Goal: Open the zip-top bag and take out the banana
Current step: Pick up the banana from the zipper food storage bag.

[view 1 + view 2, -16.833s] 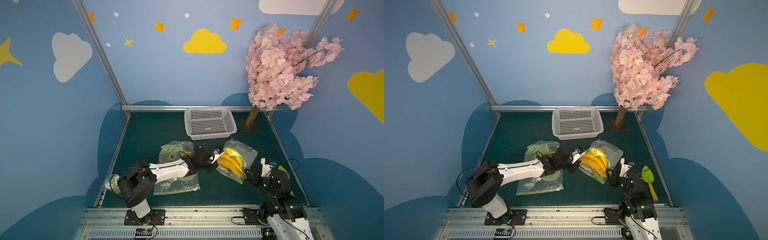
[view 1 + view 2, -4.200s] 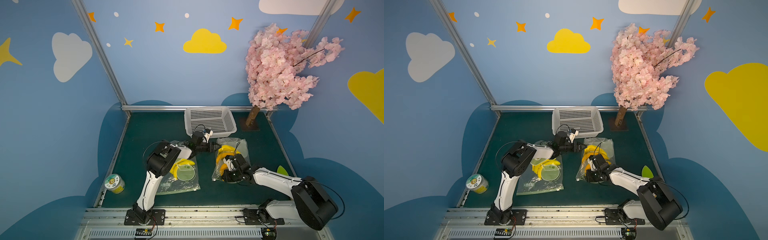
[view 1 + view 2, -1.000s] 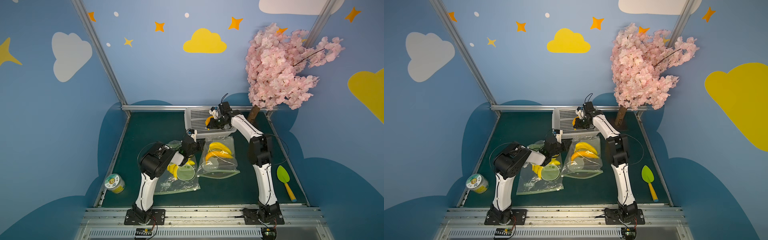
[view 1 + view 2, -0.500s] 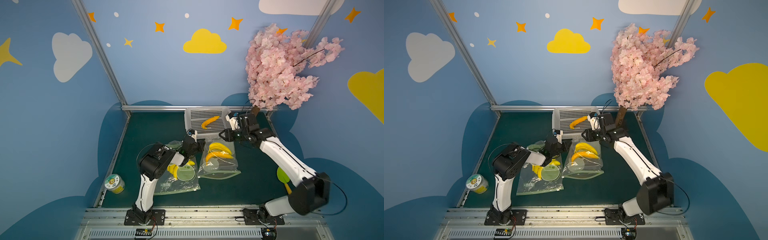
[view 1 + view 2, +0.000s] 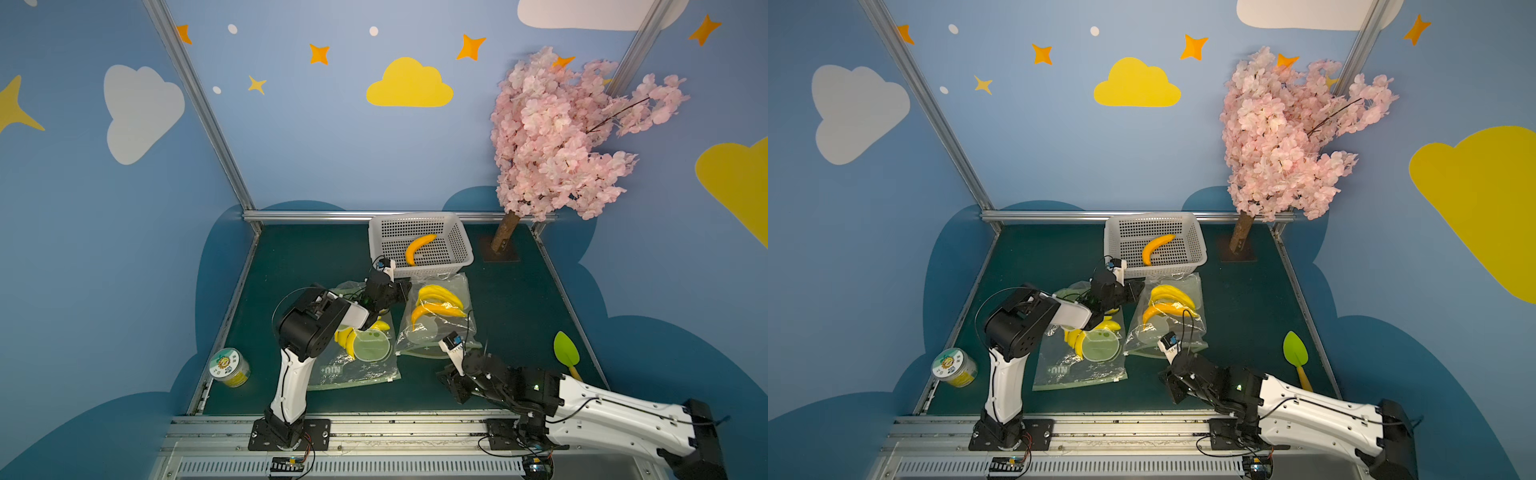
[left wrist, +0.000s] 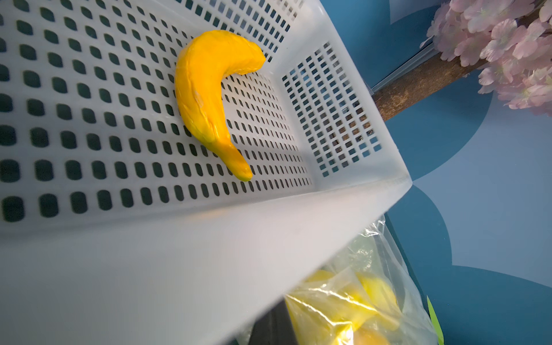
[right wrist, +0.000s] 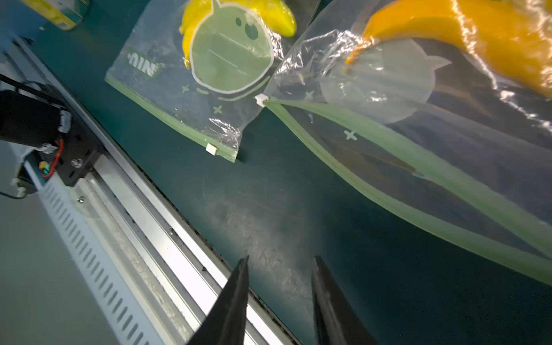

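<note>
One orange banana (image 5: 417, 248) (image 6: 206, 98) lies in the white basket (image 5: 461, 245). Just in front of the basket lies the zip-top bag (image 5: 440, 336) (image 7: 388, 89), with more bananas (image 5: 436, 309) inside. Its green zip strips stand apart, and the slider (image 7: 261, 100) sits at one end. My left gripper (image 5: 401, 289) (image 5: 1138, 289) is shut on the bag's far left corner. My right gripper (image 5: 451, 386) (image 7: 280, 260) hovers low over the mat near the table's front edge, in front of the bag's mouth. It is open and holds nothing.
To the left lies a second zip-top bag (image 5: 357, 365) of yellow bananas, its zip closed. A jar (image 5: 229, 368) stands at the front left. A green spatula (image 5: 566, 353) lies at the right, and a blossom tree (image 5: 505, 237) stands at the back right. The metal rail (image 7: 167, 227) runs along the front.
My right arm has let the banana go into the basket and pulled back from there to the table's front edge. The left arm has moved across and lower down.
</note>
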### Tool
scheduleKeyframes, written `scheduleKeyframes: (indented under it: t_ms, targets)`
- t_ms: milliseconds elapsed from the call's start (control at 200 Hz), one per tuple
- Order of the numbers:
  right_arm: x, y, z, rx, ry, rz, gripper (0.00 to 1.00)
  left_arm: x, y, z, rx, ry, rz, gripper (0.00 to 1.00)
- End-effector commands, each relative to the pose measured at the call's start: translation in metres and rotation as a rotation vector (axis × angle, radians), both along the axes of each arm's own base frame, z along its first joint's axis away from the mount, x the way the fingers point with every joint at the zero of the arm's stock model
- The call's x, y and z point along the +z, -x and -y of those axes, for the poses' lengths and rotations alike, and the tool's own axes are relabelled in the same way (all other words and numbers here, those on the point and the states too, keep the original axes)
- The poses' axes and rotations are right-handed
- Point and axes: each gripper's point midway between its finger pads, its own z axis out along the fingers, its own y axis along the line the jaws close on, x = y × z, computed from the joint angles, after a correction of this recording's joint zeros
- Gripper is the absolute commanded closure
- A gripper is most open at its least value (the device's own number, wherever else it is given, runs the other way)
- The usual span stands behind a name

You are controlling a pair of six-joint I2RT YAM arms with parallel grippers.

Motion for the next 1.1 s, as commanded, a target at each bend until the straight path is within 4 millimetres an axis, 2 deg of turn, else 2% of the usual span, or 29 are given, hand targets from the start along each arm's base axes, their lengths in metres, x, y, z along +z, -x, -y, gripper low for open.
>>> scheduleKeyframes:
  t_ms: [0,85,195,360,541,926,1096]
  targets:
    - [-0.016,-0.025,-0.001,-0.221,0.017,0.043,0.64,-0.010,0.004,-0.001,-0.006,-0.014,-0.051,0.97]
    - [-0.021,-0.041,-0.011,-0.292,-0.013,0.094,0.64,-0.009,0.005,-0.003,-0.008,-0.024,-0.047,0.97]
    - [-0.018,-0.059,-0.034,-0.268,-0.085,0.201,0.60,-0.008,0.007,-0.002,-0.017,-0.019,-0.050,0.97]
    - [-0.027,-0.078,-0.037,-0.313,-0.112,0.218,0.57,-0.009,0.010,-0.001,-0.021,-0.019,-0.055,0.97]
    - [-0.030,-0.089,-0.043,-0.328,-0.139,0.235,0.53,-0.009,0.011,0.000,-0.028,-0.015,-0.057,0.97]
    - [-0.046,-0.122,-0.052,-0.365,-0.089,0.248,0.51,-0.007,0.013,0.002,-0.036,-0.004,-0.055,0.97]
    - [-0.049,-0.133,-0.063,-0.364,-0.118,0.269,0.50,-0.005,0.014,0.002,-0.039,-0.001,-0.053,0.97]
